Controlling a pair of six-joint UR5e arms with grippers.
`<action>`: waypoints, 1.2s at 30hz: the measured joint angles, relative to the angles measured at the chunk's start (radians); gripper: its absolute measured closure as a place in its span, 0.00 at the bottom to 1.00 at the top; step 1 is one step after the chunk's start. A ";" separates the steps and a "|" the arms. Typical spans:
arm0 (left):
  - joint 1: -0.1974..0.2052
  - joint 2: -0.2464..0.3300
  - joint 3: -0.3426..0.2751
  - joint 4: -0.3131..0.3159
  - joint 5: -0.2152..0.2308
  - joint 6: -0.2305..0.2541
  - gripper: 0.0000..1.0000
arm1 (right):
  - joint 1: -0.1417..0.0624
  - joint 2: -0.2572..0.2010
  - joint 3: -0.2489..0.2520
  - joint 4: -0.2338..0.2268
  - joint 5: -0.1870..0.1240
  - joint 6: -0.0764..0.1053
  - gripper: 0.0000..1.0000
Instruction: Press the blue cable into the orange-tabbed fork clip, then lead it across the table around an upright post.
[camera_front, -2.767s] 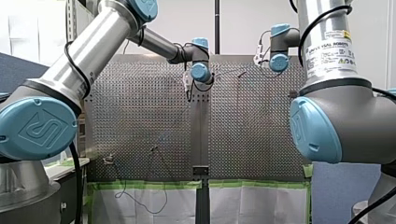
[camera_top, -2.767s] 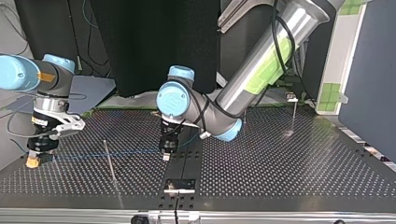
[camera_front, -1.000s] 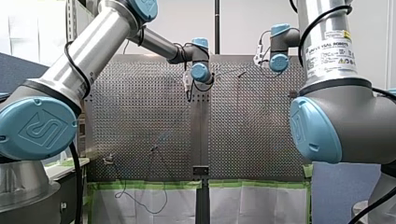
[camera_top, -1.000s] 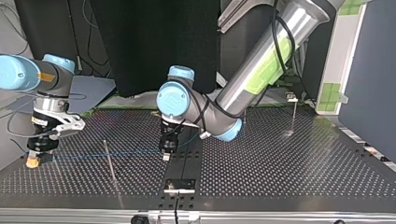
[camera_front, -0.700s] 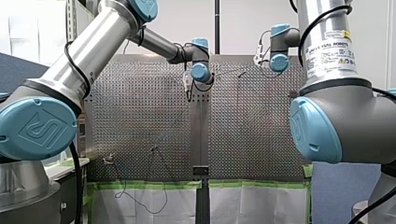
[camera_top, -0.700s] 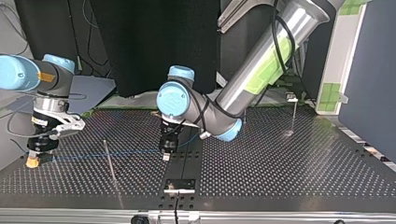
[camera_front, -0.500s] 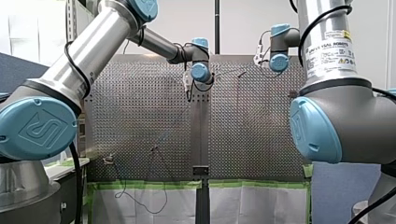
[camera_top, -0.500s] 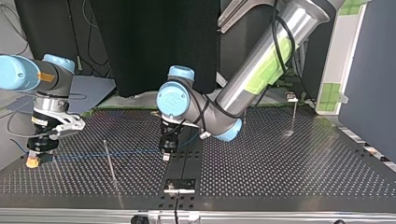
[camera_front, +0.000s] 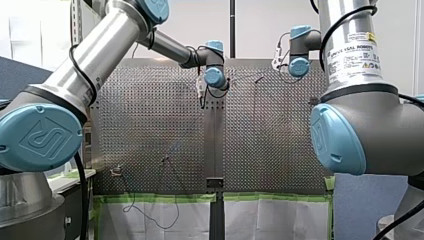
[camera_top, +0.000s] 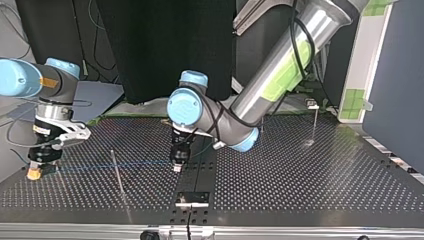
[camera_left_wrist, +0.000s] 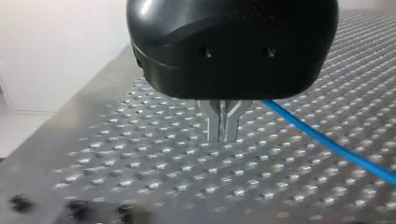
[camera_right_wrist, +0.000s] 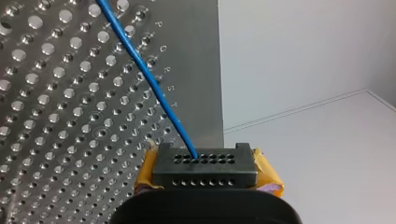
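At the top view's near edge sits a small black fixture (camera_top: 191, 198); I cannot tell if it is the fork clip. Just beyond, the blue cable (camera_top: 100, 167) runs taut past a thin upright post (camera_top: 117, 175). My right gripper (camera_top: 35, 172) is clamped on it. My left gripper (camera_top: 176, 168) has its metal fingers (camera_left_wrist: 214, 126) together, the cable just beside them. Routing seems in hand. The next move calls for leading the cable round a post without losing tension.

The perforated metal table (camera_top: 300, 180) has a dark strip (camera_top: 200, 170) down its middle, with a small black fixture (camera_top: 192, 198) at the top view's near edge. A thin upright post (camera_top: 118, 176) stands left of the strip, and a second post (camera_top: 314, 124) stands far right. A blue cable (camera_top: 140, 163) runs low across the left half, past the first post.
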 joint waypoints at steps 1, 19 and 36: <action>-0.001 -0.009 0.003 -0.007 0.003 0.002 1.00 | 0.000 0.000 0.000 0.000 0.000 0.000 1.00; -0.002 -0.066 0.008 -0.020 0.008 0.005 1.00 | 0.002 -0.001 0.000 0.000 -0.001 0.000 1.00; -0.002 -0.067 0.008 -0.020 0.008 0.005 1.00 | 0.059 0.040 0.032 0.008 -0.054 -0.043 1.00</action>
